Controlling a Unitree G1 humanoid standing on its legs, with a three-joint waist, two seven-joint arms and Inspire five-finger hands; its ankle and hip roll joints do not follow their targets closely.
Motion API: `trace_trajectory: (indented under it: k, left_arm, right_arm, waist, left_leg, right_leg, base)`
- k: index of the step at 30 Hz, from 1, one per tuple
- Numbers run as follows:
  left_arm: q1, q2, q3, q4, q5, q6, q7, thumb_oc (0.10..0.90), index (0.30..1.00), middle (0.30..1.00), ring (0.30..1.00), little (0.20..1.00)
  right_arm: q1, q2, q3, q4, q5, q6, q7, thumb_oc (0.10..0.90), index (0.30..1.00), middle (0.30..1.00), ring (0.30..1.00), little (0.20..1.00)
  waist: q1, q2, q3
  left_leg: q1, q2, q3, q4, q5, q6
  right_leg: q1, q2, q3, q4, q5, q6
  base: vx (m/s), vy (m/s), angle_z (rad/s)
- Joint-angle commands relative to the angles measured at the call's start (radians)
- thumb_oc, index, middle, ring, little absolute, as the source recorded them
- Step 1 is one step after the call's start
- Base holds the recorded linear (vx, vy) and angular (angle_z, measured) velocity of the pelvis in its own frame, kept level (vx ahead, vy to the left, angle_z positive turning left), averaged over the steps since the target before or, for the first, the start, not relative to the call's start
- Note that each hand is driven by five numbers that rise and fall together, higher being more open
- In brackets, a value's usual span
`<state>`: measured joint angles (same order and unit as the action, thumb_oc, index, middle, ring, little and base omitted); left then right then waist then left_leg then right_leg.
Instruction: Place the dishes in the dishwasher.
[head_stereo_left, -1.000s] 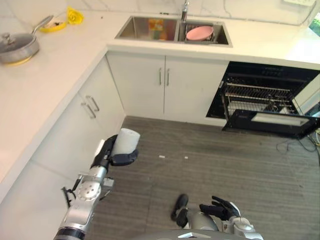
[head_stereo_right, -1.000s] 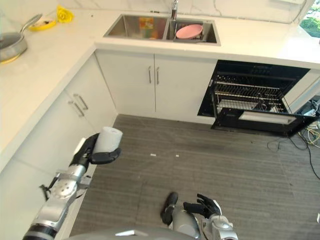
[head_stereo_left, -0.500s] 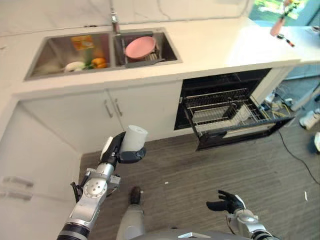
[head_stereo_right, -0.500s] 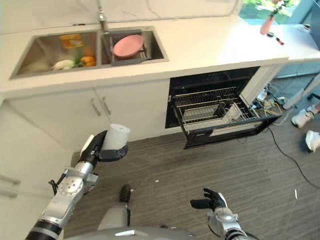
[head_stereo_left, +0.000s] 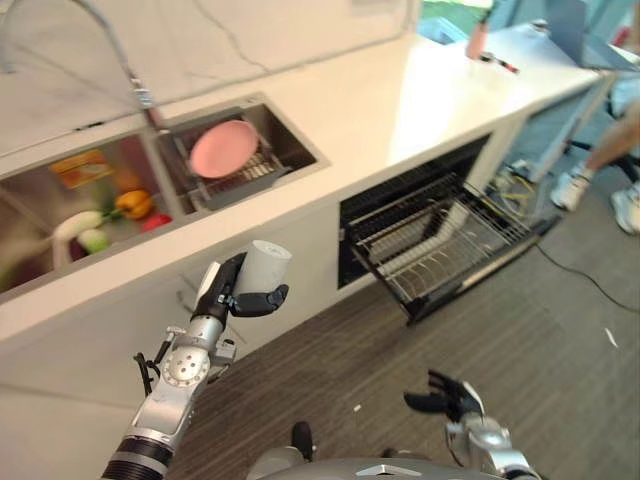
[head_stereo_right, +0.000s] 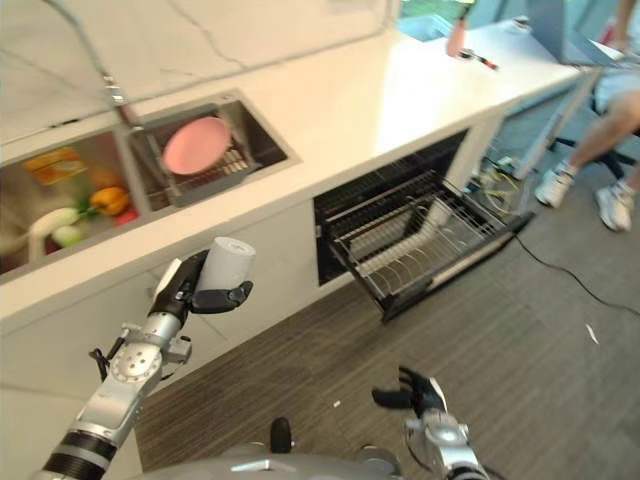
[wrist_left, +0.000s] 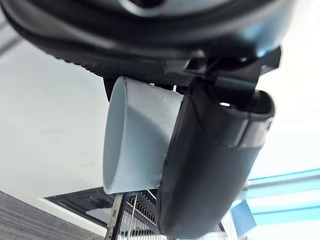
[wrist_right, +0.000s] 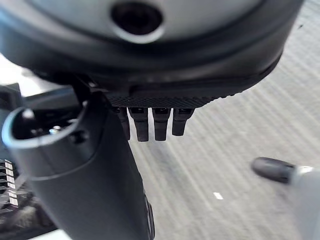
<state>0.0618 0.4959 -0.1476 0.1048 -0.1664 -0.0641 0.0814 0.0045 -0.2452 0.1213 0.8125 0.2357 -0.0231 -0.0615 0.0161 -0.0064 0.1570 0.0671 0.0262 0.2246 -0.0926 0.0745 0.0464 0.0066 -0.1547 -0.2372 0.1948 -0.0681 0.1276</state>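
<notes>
Since half a second ago the camera has swung right, so the dishwasher now sits near the middle of the head views and the sink has slid to the left; the left hand holds the cup in the same grip as before, raised in front of the white cabinets. In the left wrist view the thumb curls round the side of the pale cup, which is pressed against the palm with its open end pointing to the left. The right hand hangs low over the grey wood-grain floor, holding nothing, its fingers loosely spread and straight in its own wrist view. Beyond the cup, the dishwasher stands open under the white counter, with its wire rack pulled out over the lowered door; what lies in the rack cannot be made out. In the right basin of the sink a pink plate leans on a wire drainer, and the left basin holds vegetables, some yellow-orange, some green and white. A tap arches over the sink. At the far end of the counter stand a pinkish bottle and a small dark thing beside it. A person's legs and white shoes show at the right edge, near a cable on the floor.
</notes>
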Motion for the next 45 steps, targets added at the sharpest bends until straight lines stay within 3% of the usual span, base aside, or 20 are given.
trace_trajectory:
  k: [1,3,6,11,14,15,16,17,20,22,24,25,27,28,32,38,45]
  left_arm:
    - [-0.097,-0.006,0.066,-0.139,-0.017,-0.123,0.025,0.400,0.300,0.300,0.300,0.300]
    - [-0.105,-0.009,0.069,-0.138,-0.015,-0.122,0.026,0.400,0.300,0.300,0.300,0.300]
    - [-0.135,-0.011,0.084,-0.147,-0.010,-0.130,0.037,0.400,0.300,0.300,0.300,0.300]
    - [-0.139,-0.011,0.122,-0.153,0.009,-0.135,0.046,0.400,0.300,0.300,0.300,0.300]
    - [-0.114,-0.027,0.141,-0.151,-0.012,-0.140,0.052,0.400,0.300,0.300,0.300,0.300]
    - [-0.109,-0.037,0.142,-0.150,-0.030,-0.142,0.054,0.400,0.300,0.300,0.300,0.300]
    - [-0.108,-0.049,0.138,-0.147,-0.069,-0.146,0.056,0.400,0.300,0.300,0.300,0.300]
    - [-0.109,-0.049,0.138,-0.146,-0.070,-0.146,0.056,0.400,0.300,0.300,0.300,0.300]
    - [-0.121,-0.058,0.126,-0.148,-0.095,-0.152,0.066,0.400,0.300,0.300,0.300,0.300]
    - [-0.137,-0.071,0.115,-0.140,-0.111,-0.158,0.076,0.400,0.300,0.300,0.300,0.300]
    - [-0.137,-0.074,0.113,-0.142,-0.112,-0.157,0.072,0.400,0.300,0.300,0.300,0.300]
    - [-0.140,-0.077,0.101,-0.147,-0.114,-0.160,0.055,0.400,0.300,0.300,0.300,0.300]
    - [-0.138,-0.077,0.102,-0.147,-0.114,-0.160,0.055,0.400,0.300,0.300,0.300,0.300]
    - [-0.139,-0.081,0.095,-0.151,-0.115,-0.160,0.044,0.400,0.300,0.300,0.300,0.300]
    - [-0.130,-0.092,0.078,-0.158,-0.109,-0.155,0.025,0.400,0.300,0.300,0.300,0.300]
    - [-0.147,-0.089,0.062,-0.145,-0.046,-0.143,0.050,0.400,0.300,0.300,0.300,0.300]
    - [-0.253,-0.084,0.014,-0.086,0.210,-0.116,0.223,0.400,0.300,0.300,0.300,0.300]
  right_arm:
    - [-0.065,-0.100,-0.077,-0.121,-0.026,-0.080,-0.060,0.800,0.900,0.900,0.900,0.900]
    - [-0.063,-0.114,-0.095,-0.168,-0.034,-0.085,-0.069,0.800,0.900,0.900,0.900,0.900]
    - [-0.064,-0.148,-0.164,-0.333,-0.052,-0.098,-0.109,0.800,0.900,0.900,0.900,0.900]
    - [-0.031,-0.162,-0.233,-0.555,-0.061,-0.133,-0.116,0.800,0.900,0.900,0.900,0.900]
    - [-0.017,-0.160,-0.238,-0.649,-0.043,-0.160,-0.104,0.800,0.900,0.900,0.900,0.900]
    - [-0.020,-0.157,-0.230,-0.682,-0.028,-0.171,-0.093,0.800,0.900,0.900,0.900,0.900]
    - [-0.028,-0.159,-0.212,-0.738,0.003,-0.187,-0.081,0.800,0.900,0.900,0.900,0.900]
    - [-0.028,-0.159,-0.212,-0.738,0.003,-0.187,-0.081,0.800,0.900,0.900,0.900,0.900]
    - [-0.049,-0.161,-0.188,-0.796,0.061,-0.209,-0.065,0.800,0.900,0.900,0.900,0.900]
    - [-0.057,-0.168,-0.156,-0.822,0.103,-0.206,-0.032,0.800,0.900,0.900,0.900,0.900]
    - [-0.055,-0.171,-0.148,-0.838,0.116,-0.202,-0.012,0.800,0.900,0.900,0.900,0.900]
    - [-0.062,-0.167,-0.126,-0.860,0.185,-0.207,0.032,0.800,0.900,0.900,0.900,0.900]
    - [-0.061,-0.167,-0.126,-0.860,0.186,-0.207,0.033,0.800,0.900,0.900,0.900,0.900]
    - [-0.063,-0.143,-0.099,-0.859,0.269,-0.201,0.071,0.800,0.900,0.900,0.900,0.900]
    - [-0.049,-0.104,-0.055,-0.867,0.363,-0.181,0.117,0.800,0.900,0.900,0.900,0.900]
    - [-0.049,-0.053,0.016,-0.891,0.490,-0.140,0.167,0.800,0.900,0.900,0.900,0.900]
    - [-0.081,-0.040,0.106,-0.935,0.485,-0.131,0.112,0.800,0.900,0.900,0.900,0.900]
  waist:
    - [-0.003,-0.017,-0.006]
    - [-0.007,-0.014,-0.008]
    - [-0.023,-0.003,-0.010]
    - [-0.032,-0.029,-0.047]
    - [-0.039,-0.026,-0.063]
    - [-0.039,-0.024,-0.063]
    - [-0.041,-0.011,-0.053]
    - [-0.043,-0.009,-0.053]
    - [-0.028,-0.011,-0.017]
    - [-0.020,-0.019,0.005]
    - [-0.015,-0.023,0.006]
    - [-0.011,-0.037,0.006]
    - [-0.010,-0.036,0.006]
    - [-0.008,-0.025,0.000]
    - [-0.006,-0.006,-0.027]
    - [0.001,-0.010,-0.051]
    - [-0.007,-0.015,-0.072]
  left_leg:
    - [0.079,0.030,-0.006,0.005,-0.129,-0.035]
    - [0.085,0.034,0.005,0.005,-0.136,-0.036]
    - [0.119,0.049,0.043,0.005,-0.165,-0.045]
    - [0.158,0.049,0.071,0.010,-0.189,-0.069]
    - [0.175,0.104,0.067,0.029,-0.190,-0.101]
    - [0.173,0.124,0.061,0.054,-0.194,-0.109]
    - [0.140,0.172,0.040,0.147,-0.176,-0.128]
    - [0.135,0.176,0.037,0.154,-0.179,-0.130]
    - [0.032,0.219,-0.024,0.367,-0.090,-0.150]
    - [-0.044,0.194,-0.079,0.431,-0.073,-0.150]
    - [-0.061,0.175,-0.095,0.390,-0.095,-0.146]
    - [-0.108,0.149,-0.112,0.295,-0.100,-0.154]
    - [-0.104,0.150,-0.111,0.292,-0.103,-0.155]
    - [-0.088,0.158,-0.078,0.236,-0.099,-0.164]
    - [-0.034,0.126,-0.082,0.151,-0.115,-0.159]
    - [0.037,0.094,-0.054,0.069,-0.112,-0.136]
    - [0.095,0.082,-0.029,0.020,-0.115,-0.125]
  right_leg:
    - [-0.040,-0.080,-0.029,0.046,0.067,0.073]
    - [-0.034,-0.088,-0.043,0.005,0.073,0.068]
    - [-0.079,-0.124,-0.078,-0.135,0.156,0.078]
    - [-0.013,-0.122,-0.115,-0.236,0.182,0.096]
    - [0.008,-0.079,-0.108,-0.222,0.150,0.069]
    - [0.011,-0.063,-0.108,-0.216,0.132,0.055]
    - [0.020,-0.025,-0.109,-0.202,0.085,0.019]
    - [0.020,-0.022,-0.111,-0.201,0.084,0.017]
    - [0.048,0.013,-0.114,-0.202,0.048,-0.035]
    - [0.080,0.019,-0.137,-0.234,0.033,-0.049]
    - [0.090,0.017,-0.139,-0.250,0.034,-0.043]
    - [0.104,-0.006,-0.157,-0.276,0.045,-0.021]
    - [0.106,-0.005,-0.156,-0.275,0.042,-0.020]
    - [0.107,-0.011,-0.157,-0.281,0.047,-0.008]
    - [0.112,-0.035,-0.153,-0.282,0.066,0.014]
    - [0.117,-0.058,-0.145,-0.282,0.087,0.027]
    - [0.125,-0.066,-0.137,-0.282,0.096,0.041]
  base:
    - [0.09,0.001,-0.80]
    - [0.06,-0.038,-0.55]
    - [0.18,-0.106,-0.60]
    - [0.22,-0.185,-0.25]
    - [0.24,-0.313,-0.22]
    - [0.23,-0.419,-0.22]
    - [0.15,-0.319,-0.18]
    - [0.11,-0.293,-0.15]
    - [0.05,-0.261,-0.03]
    - [0.06,-0.132,0.10]
    - [0.08,0.005,0.21]
    - [0.08,0.028,0.25]
    - [0.08,0.058,0.23]
    - [0.08,0.139,0.18]
    - [0.11,0.156,-0.15]
    - [0.06,0.106,0.03]
    - [0.02,0.025,0.02]
